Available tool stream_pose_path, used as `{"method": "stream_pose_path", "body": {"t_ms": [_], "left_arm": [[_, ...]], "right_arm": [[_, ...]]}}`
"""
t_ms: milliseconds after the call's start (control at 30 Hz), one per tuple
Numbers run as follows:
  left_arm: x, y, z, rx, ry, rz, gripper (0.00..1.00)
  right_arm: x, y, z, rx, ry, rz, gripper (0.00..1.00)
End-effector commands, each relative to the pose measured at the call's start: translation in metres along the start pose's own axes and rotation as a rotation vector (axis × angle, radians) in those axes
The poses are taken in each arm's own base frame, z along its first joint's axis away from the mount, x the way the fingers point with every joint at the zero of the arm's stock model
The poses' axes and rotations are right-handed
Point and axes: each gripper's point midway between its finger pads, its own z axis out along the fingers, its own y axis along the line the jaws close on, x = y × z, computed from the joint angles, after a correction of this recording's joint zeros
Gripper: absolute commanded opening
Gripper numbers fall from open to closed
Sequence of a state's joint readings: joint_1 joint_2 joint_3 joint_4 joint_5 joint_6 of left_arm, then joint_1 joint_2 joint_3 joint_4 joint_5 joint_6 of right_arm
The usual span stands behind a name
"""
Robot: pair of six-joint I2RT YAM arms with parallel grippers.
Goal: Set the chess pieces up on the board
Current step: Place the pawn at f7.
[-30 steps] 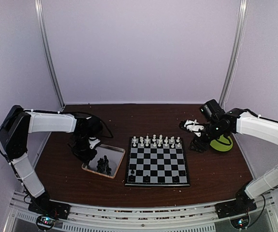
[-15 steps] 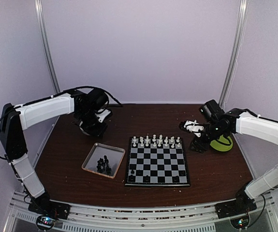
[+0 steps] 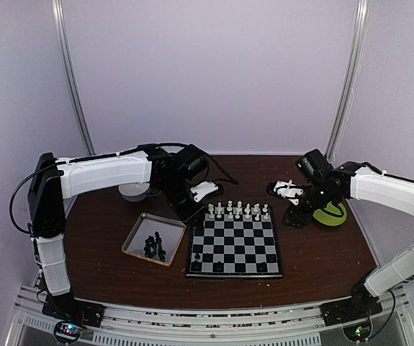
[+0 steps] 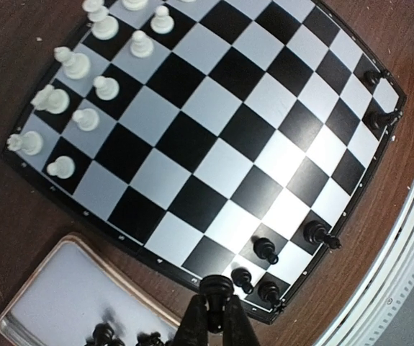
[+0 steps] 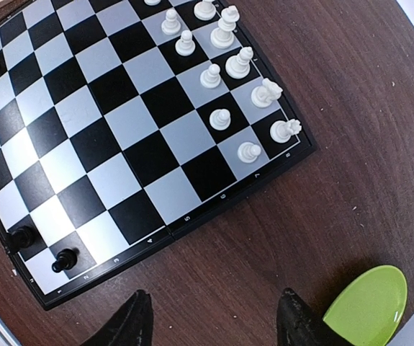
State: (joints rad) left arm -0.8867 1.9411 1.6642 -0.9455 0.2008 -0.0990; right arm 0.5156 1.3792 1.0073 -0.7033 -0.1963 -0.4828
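The board [image 3: 235,245] sat square in the middle of the brown surface [image 3: 315,267], its edges parallel to the near rail. The white pieces [image 3: 233,210] lined the two far rows, all upright. A few black pieces [image 3: 197,255] stood at the near corners, and the broad band of squares between the two colours lay open. It was tight on the left. The metal tray [image 3: 165,229], turned a little askew, lay just beside the board's left edge, with spare black pieces [image 3: 154,245] huddled in it. There was more room on the right, a stretch of bare wood between the board's right edge and the green dish [image 3: 330,213]. The left arm [image 3: 106,173] reached in across a grey bowl [image 3: 133,190]. The left jaws hung near the board's far-left corner, pinched shut on a black piece [image 4: 215,288] at the very tips of the fingers [image 4: 225,324]. That piece's long axis seemed to run in line with the fingers, with one end poking out beyond them. Over on the right arm [image 3: 387,189], the right jaws stood parted wide with nothing between the fingertips [image 5: 136,321]. They hung above bare wood just off the board's right edge, close to the dish.
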Motion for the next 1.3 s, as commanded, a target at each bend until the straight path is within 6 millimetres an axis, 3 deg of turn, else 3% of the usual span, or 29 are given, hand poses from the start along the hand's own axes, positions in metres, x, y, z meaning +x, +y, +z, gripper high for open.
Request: {"method": "stream_pose_path", "body": {"t_ms": [0, 333, 500, 900, 1267], "left_arm": [[-0.013, -0.024, 0.009, 0.078, -0.020, 0.111, 0.00], [-0.009, -0.047, 0.044, 0.081, 0.042, 0.238, 0.01], [-0.007, -0.059, 0.054, 0.089, 0.059, 0.307, 0.02], [-0.008, -0.067, 0.069, 0.091, 0.077, 0.367, 0.03], [0.006, -0.067, 0.082, 0.068, 0.143, 0.397, 0.04]], "right_arm": [[0.000, -0.006, -0.001, 0.033, 0.011, -0.007, 0.59], [0.003, -0.009, -0.001, 0.053, 0.025, -0.007, 0.59], [0.007, -0.021, -0.005, 0.118, 0.030, -0.002, 0.58], [0.012, -0.028, -0.005, 0.140, 0.043, 0.017, 0.59], [0.013, -0.028, -0.004, 0.140, 0.044, 0.018, 0.59]]}}
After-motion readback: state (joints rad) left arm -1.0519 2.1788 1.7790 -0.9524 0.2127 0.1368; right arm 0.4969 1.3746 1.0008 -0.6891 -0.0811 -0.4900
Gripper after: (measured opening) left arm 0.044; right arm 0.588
